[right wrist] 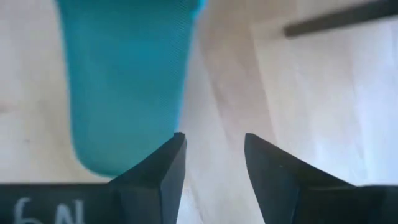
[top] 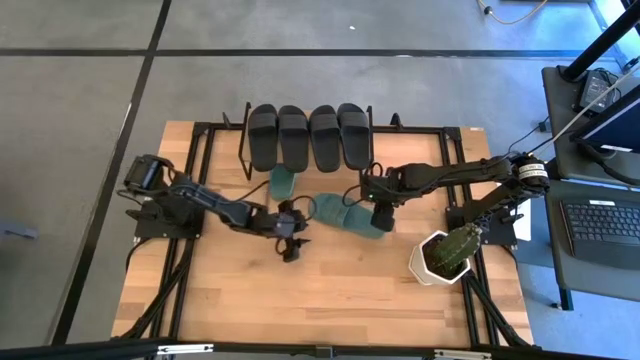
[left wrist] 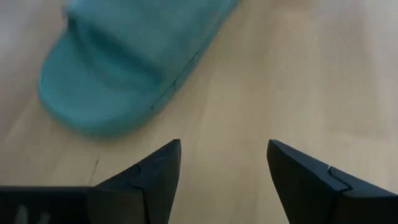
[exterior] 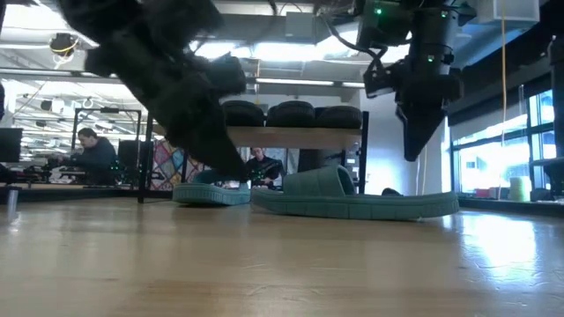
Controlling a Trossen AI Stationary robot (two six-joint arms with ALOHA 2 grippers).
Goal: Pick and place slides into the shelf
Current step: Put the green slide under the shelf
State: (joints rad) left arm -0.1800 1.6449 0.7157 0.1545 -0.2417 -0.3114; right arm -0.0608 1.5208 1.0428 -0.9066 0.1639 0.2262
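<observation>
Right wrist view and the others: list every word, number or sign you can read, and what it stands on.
"6N", or close to it: pale marks on the dark body of the right gripper, cut off at the picture's edge, so the reading is unsure.
Left gripper: faint pale marks on its body, too blurred to read.
Teal slides, black slides, plant pot: no readable text.

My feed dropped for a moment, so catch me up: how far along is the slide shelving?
Done: four black slides sit on the shelf. In hand: nothing. The left end effector is open and low on the table beside one teal slide. The right end effector hangs open and empty over that slide's end. Left: that slide, and the other teal slide at the shelf's front edge.
</observation>
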